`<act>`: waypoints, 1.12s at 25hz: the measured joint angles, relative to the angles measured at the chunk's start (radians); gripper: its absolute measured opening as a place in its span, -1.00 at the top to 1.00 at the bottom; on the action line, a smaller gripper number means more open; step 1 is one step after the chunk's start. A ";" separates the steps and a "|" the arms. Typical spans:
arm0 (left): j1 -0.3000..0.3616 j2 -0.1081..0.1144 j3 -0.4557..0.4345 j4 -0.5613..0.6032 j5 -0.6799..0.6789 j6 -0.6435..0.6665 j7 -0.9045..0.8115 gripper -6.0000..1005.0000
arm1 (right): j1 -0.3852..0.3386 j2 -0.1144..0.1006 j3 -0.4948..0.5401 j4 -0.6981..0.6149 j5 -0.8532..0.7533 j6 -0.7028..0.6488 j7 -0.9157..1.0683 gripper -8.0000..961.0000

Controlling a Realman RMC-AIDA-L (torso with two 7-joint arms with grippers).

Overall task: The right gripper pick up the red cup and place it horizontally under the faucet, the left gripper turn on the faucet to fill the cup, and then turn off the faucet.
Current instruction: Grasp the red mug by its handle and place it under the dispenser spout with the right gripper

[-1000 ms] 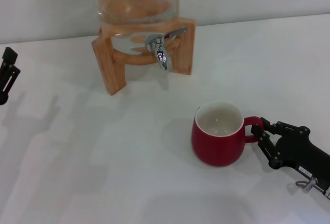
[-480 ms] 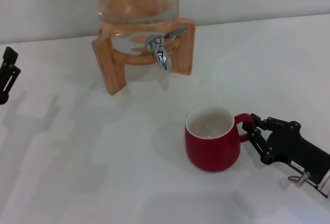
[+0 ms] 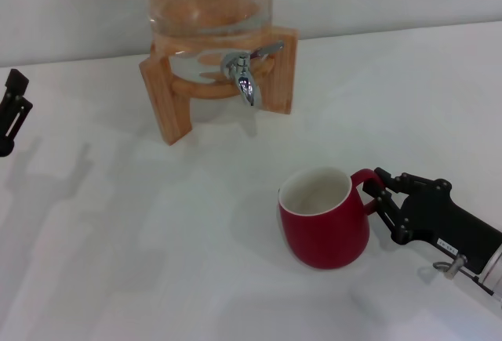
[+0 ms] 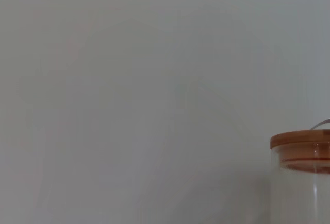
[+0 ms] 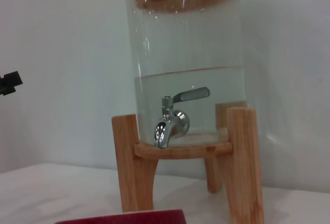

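The red cup [image 3: 324, 219] is upright, white inside, lifted slightly and tilted, at the front right of the table. My right gripper [image 3: 381, 194] is shut on its loop handle from the right. The cup's red rim shows at the edge of the right wrist view [image 5: 124, 217]. The chrome faucet [image 3: 241, 73] with its thin lever sticks out of the glass jar in the wooden stand [image 3: 166, 94] at the back centre, and it shows in the right wrist view [image 5: 171, 121]. My left gripper [image 3: 11, 114] is parked at the table's far left edge.
The white table [image 3: 157, 223] stretches between the stand and the cup. The glass jar [image 5: 188, 64] holds water about halfway up. Its wooden lid [image 4: 301, 142] shows in the left wrist view against a plain wall.
My right gripper has carried the cup leftward and a little toward the front, and the cup now tilts slightly. The left arm has not moved.
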 joint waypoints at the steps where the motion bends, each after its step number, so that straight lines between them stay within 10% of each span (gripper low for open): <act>1: -0.001 0.000 0.000 0.000 0.000 0.000 0.000 -0.71 | 0.002 0.000 0.000 0.000 0.000 0.000 0.000 0.68; 28: -0.001 0.001 0.000 0.000 0.000 -0.001 0.000 -0.71 | 0.101 0.004 0.000 0.000 -0.001 0.043 0.048 0.68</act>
